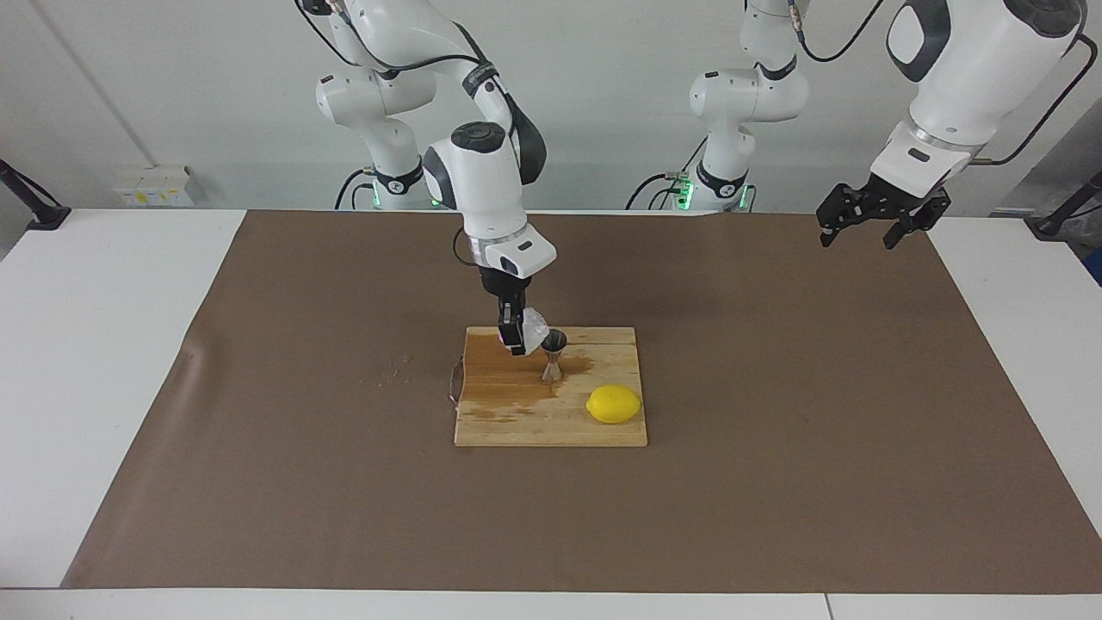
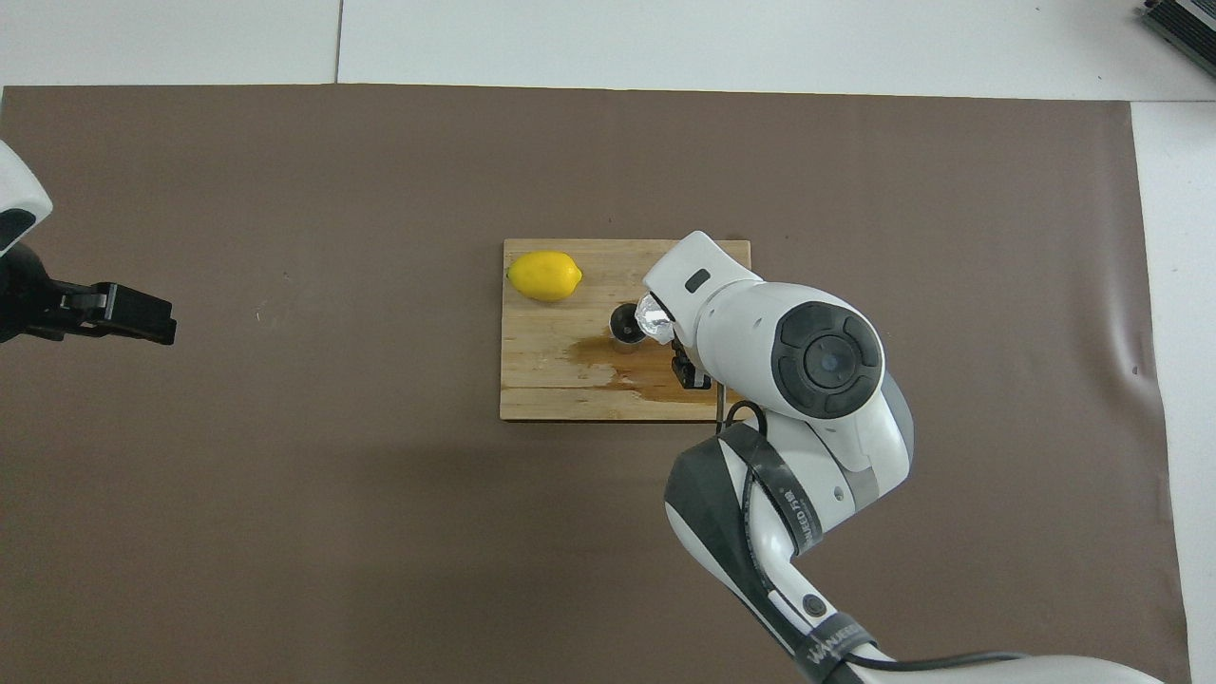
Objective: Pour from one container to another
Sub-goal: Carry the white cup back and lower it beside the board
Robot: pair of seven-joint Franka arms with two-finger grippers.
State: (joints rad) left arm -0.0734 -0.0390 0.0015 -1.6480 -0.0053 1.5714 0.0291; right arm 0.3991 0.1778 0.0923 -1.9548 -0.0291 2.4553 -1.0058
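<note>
Cup (image 1: 535, 326) tilted over jigger (image 1: 553, 355) at board (image 1: 551, 426) centre | right tool (image 1: 517, 341) clenched on cup, left tool (image 1: 869, 226) released, waiting | lemon (image 1: 614, 404) at jigger's 4 o'clock | I'd tip slowly, lip centred over jigger's mouth.

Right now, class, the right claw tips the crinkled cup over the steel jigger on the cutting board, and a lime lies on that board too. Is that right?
One slip: the fruit is a yellow lemon, not a lime, as the facing view shows. Otherwise correct: the right claw tips the crinkled cup over the steel jigger on the cutting board.
</note>
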